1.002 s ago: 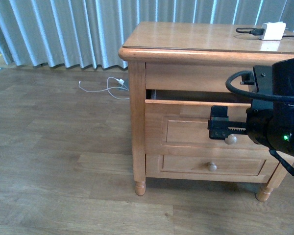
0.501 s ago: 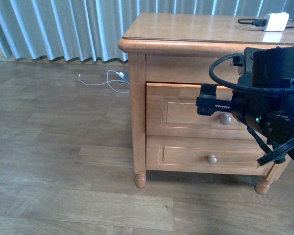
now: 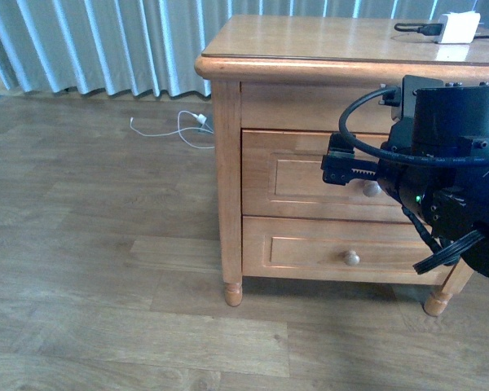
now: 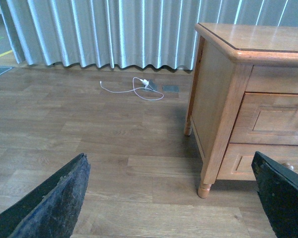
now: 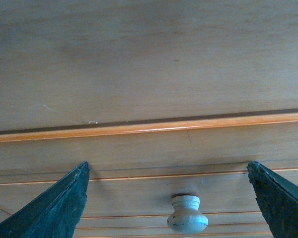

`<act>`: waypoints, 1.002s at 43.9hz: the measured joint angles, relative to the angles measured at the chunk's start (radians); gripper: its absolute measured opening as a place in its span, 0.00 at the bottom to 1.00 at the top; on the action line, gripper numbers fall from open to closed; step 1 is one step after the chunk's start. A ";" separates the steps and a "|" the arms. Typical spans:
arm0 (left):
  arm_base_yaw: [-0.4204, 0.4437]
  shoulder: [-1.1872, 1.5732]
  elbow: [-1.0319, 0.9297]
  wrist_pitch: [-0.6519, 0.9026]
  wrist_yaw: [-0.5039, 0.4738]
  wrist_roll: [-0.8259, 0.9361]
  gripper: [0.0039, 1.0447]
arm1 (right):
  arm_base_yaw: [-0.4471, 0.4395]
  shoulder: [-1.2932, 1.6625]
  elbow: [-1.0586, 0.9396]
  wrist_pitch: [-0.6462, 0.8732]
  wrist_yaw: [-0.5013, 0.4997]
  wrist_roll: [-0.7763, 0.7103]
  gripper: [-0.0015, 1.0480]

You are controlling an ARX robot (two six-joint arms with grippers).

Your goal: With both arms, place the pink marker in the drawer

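The drawer (image 3: pixel 293 175) is shut, its front flush with the honey-coloured dresser (image 3: pixel 228 204). My right gripper (image 3: pixel 336 169) hovers open just in front of the drawer's round knob (image 3: pixel 370 189). In the right wrist view the knob (image 5: pixel 187 220) sits between the spread fingers (image 5: pixel 64 203), touching neither, and the right gripper (image 5: pixel 168 164) holds nothing. My left gripper (image 4: pixel 170 155) is open over the wooden floor, off to the side of the dresser (image 4: pixel 223 99), and is empty. The pink marker is out of view.
A white charger block (image 3: pixel 456 27) with a black cable lies on the dresser top. The lower drawer (image 3: pixel 342 252) is shut. A white cable (image 3: pixel 179 134) lies on the floor by the grey curtain (image 3: pixel 106 41). Open floor spreads to the left.
A second ago the drawer stood open by a gap; it is now closed. The right gripper stayed at the knob as the drawer went in.
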 joint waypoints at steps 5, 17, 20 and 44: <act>0.000 0.000 0.000 0.000 0.000 0.000 0.94 | -0.005 0.002 0.005 0.000 -0.006 -0.004 0.92; 0.000 0.000 0.000 0.000 0.000 0.000 0.94 | -0.010 0.001 0.005 -0.008 -0.014 -0.006 0.92; 0.000 0.000 0.000 0.000 0.000 0.000 0.94 | -0.010 -0.015 -0.008 -0.028 -0.005 -0.005 0.92; 0.000 0.000 0.000 0.000 0.000 0.000 0.94 | -0.024 -0.461 -0.371 -0.291 -0.092 -0.020 0.92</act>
